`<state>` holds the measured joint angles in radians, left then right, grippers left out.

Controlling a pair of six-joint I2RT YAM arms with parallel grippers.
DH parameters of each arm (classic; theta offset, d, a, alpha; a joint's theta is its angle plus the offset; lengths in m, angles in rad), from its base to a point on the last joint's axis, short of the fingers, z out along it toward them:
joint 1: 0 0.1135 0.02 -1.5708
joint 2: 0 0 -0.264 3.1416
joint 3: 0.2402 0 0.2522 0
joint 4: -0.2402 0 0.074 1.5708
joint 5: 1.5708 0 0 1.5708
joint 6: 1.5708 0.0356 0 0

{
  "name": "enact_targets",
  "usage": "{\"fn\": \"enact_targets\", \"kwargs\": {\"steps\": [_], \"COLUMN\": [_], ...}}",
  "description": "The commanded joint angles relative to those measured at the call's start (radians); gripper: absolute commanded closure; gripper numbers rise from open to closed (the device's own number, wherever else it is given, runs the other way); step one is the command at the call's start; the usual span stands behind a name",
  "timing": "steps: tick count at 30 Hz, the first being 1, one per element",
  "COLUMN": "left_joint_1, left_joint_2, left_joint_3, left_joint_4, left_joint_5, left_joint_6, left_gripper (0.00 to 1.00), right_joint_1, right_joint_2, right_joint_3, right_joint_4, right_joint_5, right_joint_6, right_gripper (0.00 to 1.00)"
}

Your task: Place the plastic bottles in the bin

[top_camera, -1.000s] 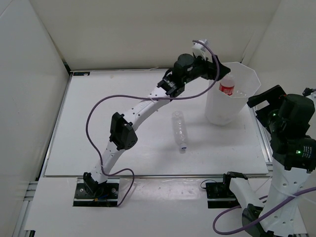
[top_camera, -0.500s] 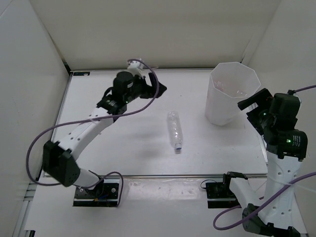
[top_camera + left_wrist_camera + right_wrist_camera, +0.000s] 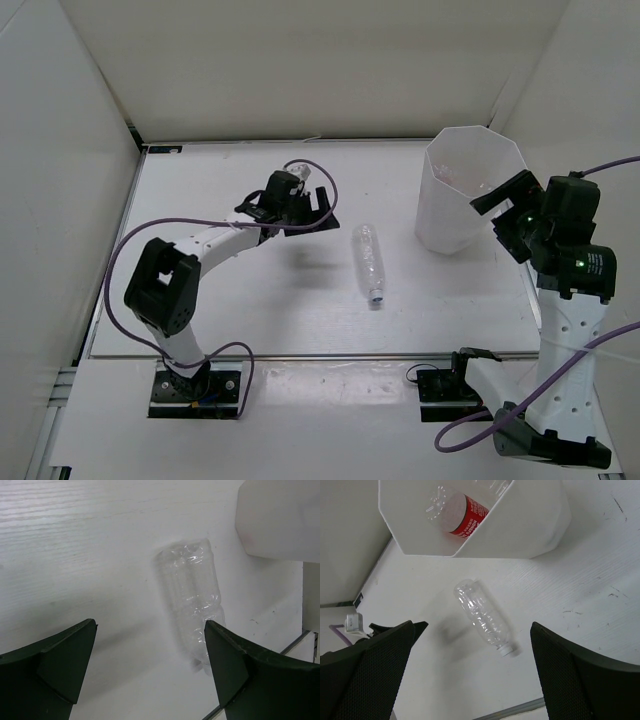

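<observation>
Both pincers empty. Left pincer [image 3: 318,212] has its jaws spread wide with nothing between them. It hangs over the middle of the worktop [image 3: 230,300], pointed toward the plain bottle [image 3: 369,262]. Right pincer [image 3: 497,222] is also fully spread and holds nothing. It sits up high, just beside the bin [image 3: 445,225] on its right, near side; from overhead one finger overlaps the bin wall, and I can't say whether it touches.

Plain bottle lies on its side on the bare worktop between the two pincers, left of the bin and clear of it, cap end toward the arm bases. Neither pincer touches it.

Bin stands upright at the far right of the worktop. The right wrist view looks into it: the red-labelled bottle [image 3: 457,515] lies inside, tilted against the wall. Beside it, at the top edge of that view, is some ribbed clear plastic [image 3: 495,486]. Probably another bottle, but it's cropped too hard to be sure.
</observation>
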<state>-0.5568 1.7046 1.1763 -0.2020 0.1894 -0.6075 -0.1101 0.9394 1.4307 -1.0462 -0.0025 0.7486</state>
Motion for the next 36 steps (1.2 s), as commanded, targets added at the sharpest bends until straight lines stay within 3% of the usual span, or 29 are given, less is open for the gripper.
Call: {"fn": "enact_targets", "kwargs": {"steps": [1,9,18,28,36], "left_joint_1": [-0.028,-0.069,-0.153,-0.164,-0.183], "left_joint_2": [0.047,0.176,0.309,0.437,0.630], "left_joint_3": [0.074,0.126,0.284,0.388,0.658], "left_joint_4": [0.039,0.058,0.058,0.058,0.058], "left_joint_5": [0.062,0.104,0.211,0.311,0.364], "left_joint_6": [-0.018,-0.092,-0.048,-0.083,-0.113], "left_gripper": [0.00,0.00,0.00,0.00,0.00], "right_joint_1": [-0.002,-0.002,-0.002,-0.002,-0.002], "right_joint_2": [-0.013,-0.013,-0.022,-0.040,-0.030], "right_joint_3": [0.004,0.013,0.022,0.022,0.031], "right_joint_4": [0.032,0.032,0.023,0.005,-0.006], "right_joint_5": [-0.016,0.015,0.055,0.107,0.116], "right_joint_6": [-0.022,-0.072,-0.127,-0.166,-0.196], "right_gripper": [0.00,0.00,0.00,0.00,0.00]}}
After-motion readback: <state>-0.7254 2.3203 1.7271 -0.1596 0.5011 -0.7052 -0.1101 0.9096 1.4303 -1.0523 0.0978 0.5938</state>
